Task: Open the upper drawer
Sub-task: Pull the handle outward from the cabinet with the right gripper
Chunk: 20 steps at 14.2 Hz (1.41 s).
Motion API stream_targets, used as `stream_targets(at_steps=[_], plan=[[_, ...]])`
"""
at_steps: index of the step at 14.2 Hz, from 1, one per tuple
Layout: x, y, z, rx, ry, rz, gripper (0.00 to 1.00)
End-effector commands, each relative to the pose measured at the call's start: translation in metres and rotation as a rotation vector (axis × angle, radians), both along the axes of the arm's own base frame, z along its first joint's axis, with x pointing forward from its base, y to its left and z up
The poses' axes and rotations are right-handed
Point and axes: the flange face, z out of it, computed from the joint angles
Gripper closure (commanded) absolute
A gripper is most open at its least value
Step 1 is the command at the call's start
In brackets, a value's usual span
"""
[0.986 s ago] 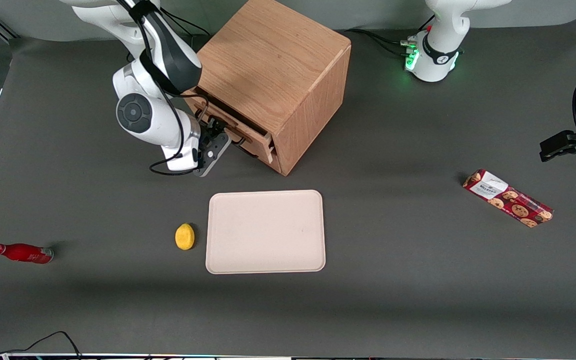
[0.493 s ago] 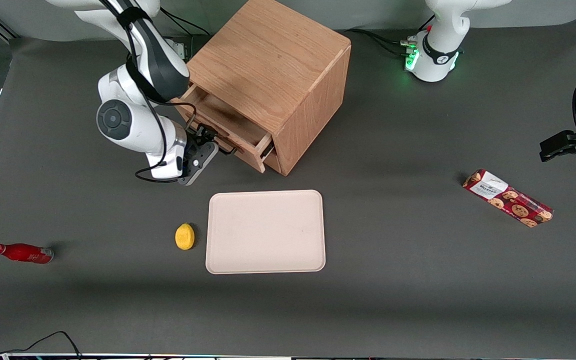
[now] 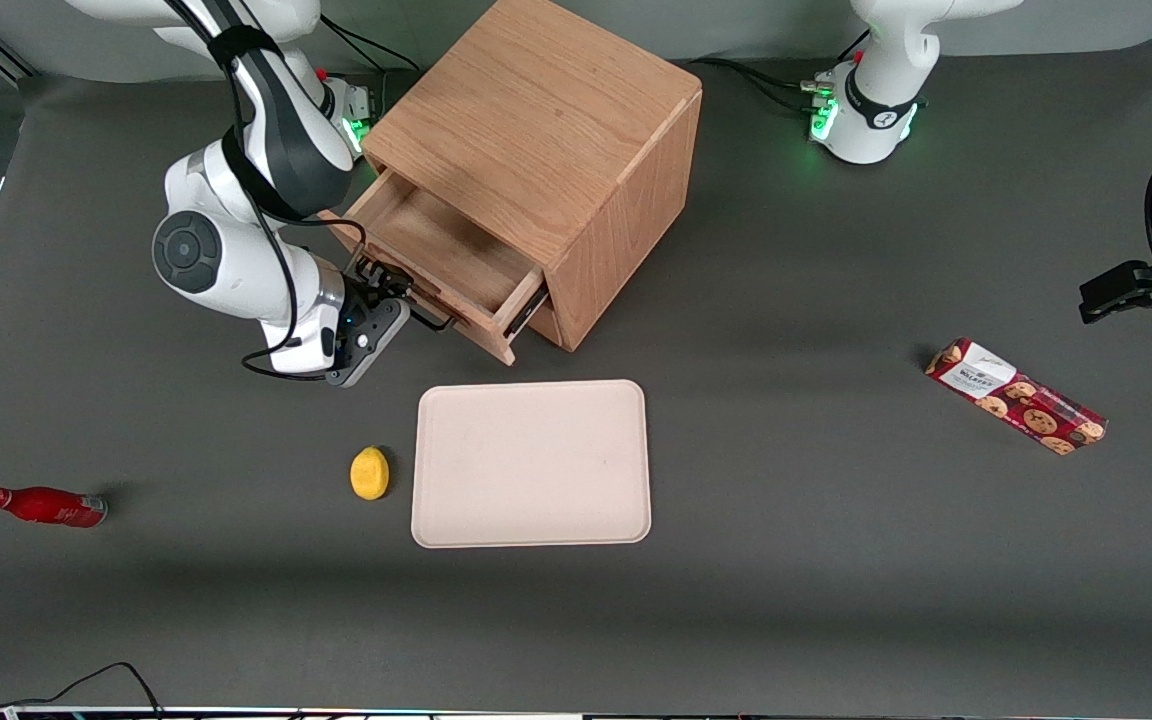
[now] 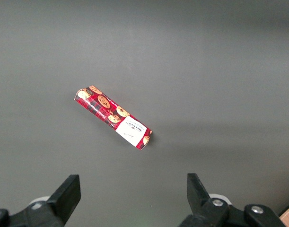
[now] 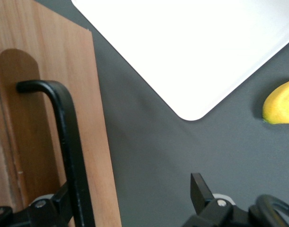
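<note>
The oak cabinet stands on the grey table, its upper drawer pulled well out toward the front camera. Nearer the camera lie the beige tray and, just beside it, the lemon. My gripper sits at the drawer's black bar handle, fingers spread wide around it.

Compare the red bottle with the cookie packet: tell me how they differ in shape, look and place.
The red bottle is rounded and narrows to a neck; the cookie packet is a long flat-sided box. The bottle is almost plain red; the packet shows cookies and a white label. The bottle lies toward the working arm's end of the table, the packet toward the parked arm's. Both are red and lie on their sides. The gripper is at the upper drawer.
</note>
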Motion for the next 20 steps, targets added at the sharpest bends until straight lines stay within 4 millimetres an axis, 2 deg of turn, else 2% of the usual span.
stream_targets(at_steps=[1,15,19,20], plan=[[0.018,-0.007,-0.003,0.000,-0.010,0.023,0.00],[0.065,-0.055,0.005,0.001,-0.072,0.000,0.00],[0.069,-0.059,0.005,-0.010,-0.078,0.002,0.00],[0.071,-0.066,0.004,-0.015,-0.079,-0.007,0.00]])
